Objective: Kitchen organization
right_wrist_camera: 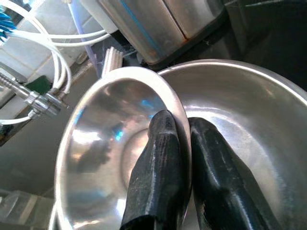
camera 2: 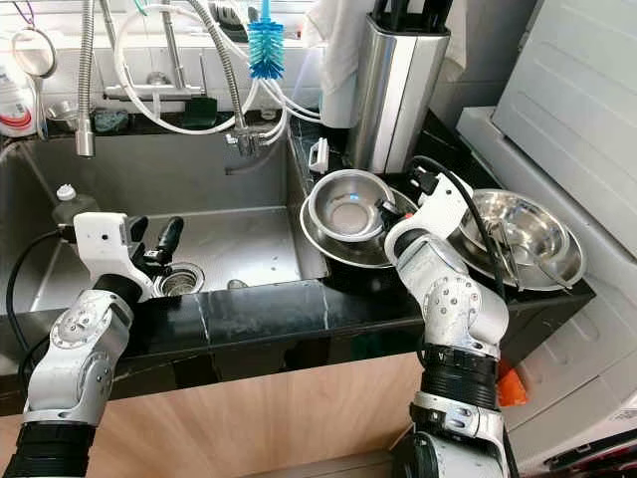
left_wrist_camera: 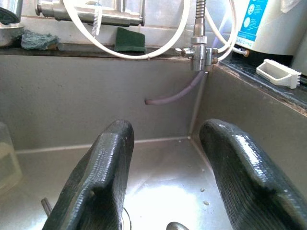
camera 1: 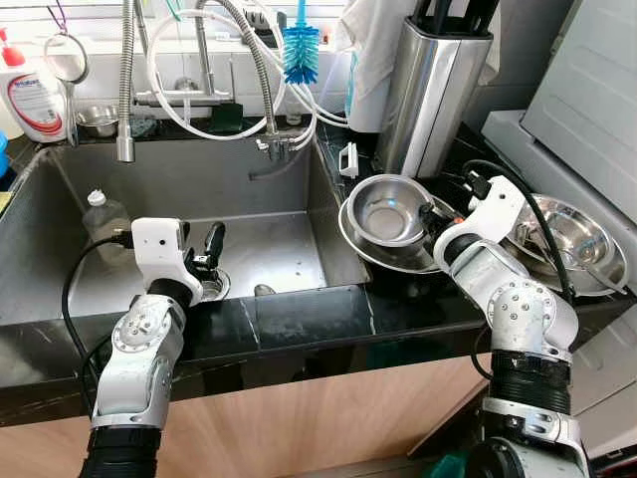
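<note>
Bowls sit nested on the dark surface (camera 1: 299, 319) just right of the sink (camera 1: 269, 249): a small steel bowl (camera 1: 386, 207) rests inside a wider one (camera 1: 398, 257). The right gripper (right_wrist_camera: 184, 143) pinches the small bowl's rim, one finger inside and one outside (both fingertips pressed against the metal). Another steel bowl (camera 1: 582, 244) lies farther right. The left gripper (camera 1: 199, 257) hangs over the sink near the drain (camera 1: 212, 287), fingers spread apart and holding nothing. A clear bottle (camera 1: 103, 217) stands in the sink's left corner.
</note>
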Available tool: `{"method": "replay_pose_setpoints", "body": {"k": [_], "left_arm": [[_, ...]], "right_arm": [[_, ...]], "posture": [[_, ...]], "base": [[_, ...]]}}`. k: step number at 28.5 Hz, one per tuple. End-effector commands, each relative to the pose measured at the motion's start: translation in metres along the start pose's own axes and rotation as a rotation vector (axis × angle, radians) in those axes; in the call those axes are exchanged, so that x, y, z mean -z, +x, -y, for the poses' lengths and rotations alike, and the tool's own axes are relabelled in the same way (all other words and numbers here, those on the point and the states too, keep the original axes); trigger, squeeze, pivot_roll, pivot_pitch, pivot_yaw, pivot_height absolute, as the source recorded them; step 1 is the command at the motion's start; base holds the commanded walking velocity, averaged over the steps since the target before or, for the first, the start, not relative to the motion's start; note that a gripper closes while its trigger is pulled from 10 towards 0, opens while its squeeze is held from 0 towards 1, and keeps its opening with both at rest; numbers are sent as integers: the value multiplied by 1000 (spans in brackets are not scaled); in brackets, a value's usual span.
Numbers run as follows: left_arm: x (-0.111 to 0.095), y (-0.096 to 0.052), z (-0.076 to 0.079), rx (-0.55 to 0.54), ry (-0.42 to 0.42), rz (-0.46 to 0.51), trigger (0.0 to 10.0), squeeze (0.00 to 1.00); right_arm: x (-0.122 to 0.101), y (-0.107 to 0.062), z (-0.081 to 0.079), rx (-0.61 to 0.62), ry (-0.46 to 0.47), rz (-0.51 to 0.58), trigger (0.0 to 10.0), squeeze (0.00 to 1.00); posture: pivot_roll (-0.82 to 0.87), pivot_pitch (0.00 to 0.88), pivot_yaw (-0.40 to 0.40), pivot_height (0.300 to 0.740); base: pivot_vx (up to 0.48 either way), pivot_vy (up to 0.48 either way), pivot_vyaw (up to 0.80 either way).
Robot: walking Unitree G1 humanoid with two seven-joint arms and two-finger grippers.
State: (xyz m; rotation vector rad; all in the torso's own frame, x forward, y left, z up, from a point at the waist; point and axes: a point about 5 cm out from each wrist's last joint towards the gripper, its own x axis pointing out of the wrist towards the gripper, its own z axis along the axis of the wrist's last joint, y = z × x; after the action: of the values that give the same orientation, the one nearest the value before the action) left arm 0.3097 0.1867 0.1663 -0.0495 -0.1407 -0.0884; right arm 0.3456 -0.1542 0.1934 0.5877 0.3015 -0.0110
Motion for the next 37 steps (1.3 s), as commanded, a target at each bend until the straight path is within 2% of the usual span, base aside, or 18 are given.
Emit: {"method": "replay_pose_setpoints", "body": {"k": [1,17,23,24,25,26,29,32,37], "left_arm": [[-6,1,1,7,-6,19,10000,0],[-7,1,0,-1,-11,24,10000,0],[-7,1,0,-4,-9,25,10000,0],[-7,2,0,-4,-10,25,10000,0],[-7,2,0,-3,-10,26,10000,0],[-7,2,0,-3,-10,26,10000,0],[-8,2,0,-3,-10,28,10000,0],[-9,2,0,-6,-12,32,10000,0],[-10,3,3,-1,-15,37,10000,0]], "right_arm": [[-5,-3,-2,24,-24,13,0,0],[-17,-12,-15,8,-33,71,0,0],[-26,-15,-23,-50,4,143,0,0],[-26,-15,-24,-61,-1,148,9216,0],[-26,-16,-25,-67,-4,151,9216,0],[-26,-16,-26,-75,-7,154,10000,0],[-28,-18,-29,-109,-4,189,10000,0],[-36,-23,-34,-184,-7,280,10000,0],[-35,-30,-42,-278,10,310,10000,0]], "posture": [[60,0,-45,740],[59,2,-48,740],[57,5,-46,740],[57,6,-45,740],[57,6,-45,740],[60,6,-45,740],[60,7,-44,740],[61,7,-42,740],[61,9,-40,740]], "base": [[0,0,0],[0,0,0],[0,0,0],[0,0,0],[0,0,0],[0,0,0],[0,0,0],[0,0,0],[0,0,0]]}}
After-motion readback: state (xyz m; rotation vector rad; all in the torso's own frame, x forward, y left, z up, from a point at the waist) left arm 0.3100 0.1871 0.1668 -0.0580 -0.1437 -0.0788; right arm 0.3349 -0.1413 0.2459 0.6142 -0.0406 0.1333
